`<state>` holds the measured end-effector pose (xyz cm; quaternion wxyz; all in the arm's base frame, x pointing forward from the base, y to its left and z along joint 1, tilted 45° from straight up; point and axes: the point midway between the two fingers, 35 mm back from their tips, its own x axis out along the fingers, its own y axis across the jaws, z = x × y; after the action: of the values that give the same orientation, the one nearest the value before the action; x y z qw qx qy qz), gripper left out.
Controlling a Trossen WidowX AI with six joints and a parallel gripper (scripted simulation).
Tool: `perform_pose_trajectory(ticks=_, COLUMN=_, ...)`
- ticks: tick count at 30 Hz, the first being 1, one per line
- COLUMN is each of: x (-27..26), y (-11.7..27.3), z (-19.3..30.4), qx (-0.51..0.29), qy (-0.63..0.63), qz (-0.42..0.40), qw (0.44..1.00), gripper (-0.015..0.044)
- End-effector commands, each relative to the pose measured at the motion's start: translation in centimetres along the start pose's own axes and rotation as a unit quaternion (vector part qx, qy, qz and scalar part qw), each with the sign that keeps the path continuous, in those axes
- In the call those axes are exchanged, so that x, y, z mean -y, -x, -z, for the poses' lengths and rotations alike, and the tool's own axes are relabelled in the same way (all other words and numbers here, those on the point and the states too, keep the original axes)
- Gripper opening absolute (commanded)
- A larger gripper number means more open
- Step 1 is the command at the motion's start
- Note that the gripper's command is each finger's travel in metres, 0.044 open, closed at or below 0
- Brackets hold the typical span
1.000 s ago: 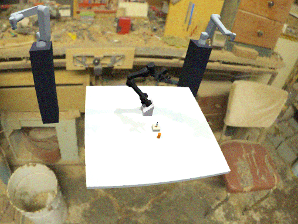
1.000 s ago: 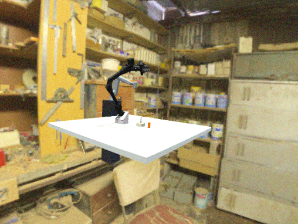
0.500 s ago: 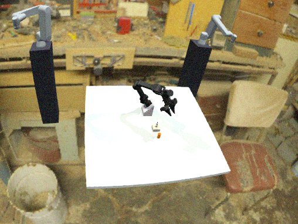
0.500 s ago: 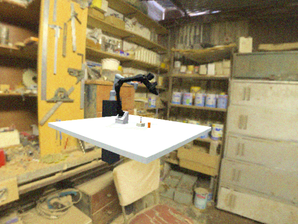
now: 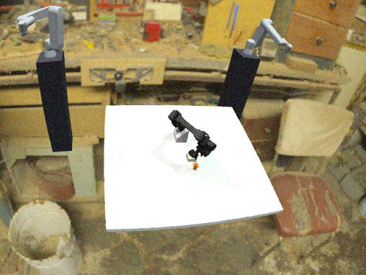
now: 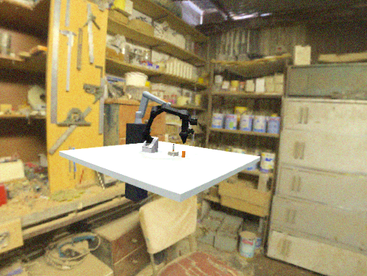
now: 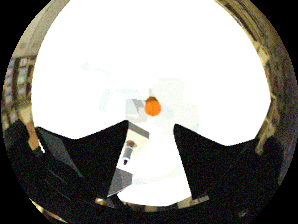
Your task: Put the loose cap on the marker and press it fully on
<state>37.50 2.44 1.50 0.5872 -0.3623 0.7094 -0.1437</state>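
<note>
"What is the gripper (image 5: 194, 158) (image 6: 184, 141) (image 7: 150, 125) doing?"

"It hangs over the table (image 5: 144, 209) (image 6: 173, 180) (image 7: 100, 40) and points down. Its two fingers are part way open, with a gap and nothing in it."

"Where is the orange cap (image 5: 195, 166) (image 6: 183, 154) (image 7: 153, 108)?"

"It stands on the table, lower than the fingertips and not touching them. From the top, it is just to the near side of the gripper. In the wrist view, it shows past the gap."

"And the marker (image 6: 173, 147) (image 7: 128, 152)?"

"It stands up in the pale block (image 5: 191, 160) (image 6: 173, 154) (image 7: 137, 139), and its tip is bare. The outside view has the block just left of the cap. From the top, the block is on the cap's far side, a bit left, and the gripper hides the marker."

"Where does the black arm (image 5: 192, 130) (image 6: 173, 109) go?"

"It bends back to its gray base (image 5: 184, 140) (image 6: 149, 147) on the table. From the top, that is to the far left of the cap."

"What is past the table?"

"From the top, a red chair seat (image 5: 306, 205) is on the right, and a big white bucket (image 5: 70, 248) is near, on the left."
</note>
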Motion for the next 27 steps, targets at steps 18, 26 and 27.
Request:
perform_pose_trajectory(ticks=18, x=0.4, y=-5.6, z=0.1, qx=-0.01, qy=-0.007, qz=0.008, qw=1.0, gripper=0.0249)
perform_pose_trajectory(ticks=26, x=0.4, y=-6.9, z=0.1, qx=-0.009, qy=-0.007, qz=0.008, qw=1.0, gripper=0.0249)
perform_pose_trajectory(ticks=27, x=0.4, y=-7.0, z=0.1, qx=-0.009, qy=-0.007, qz=0.008, qw=1.0, gripper=0.0249)
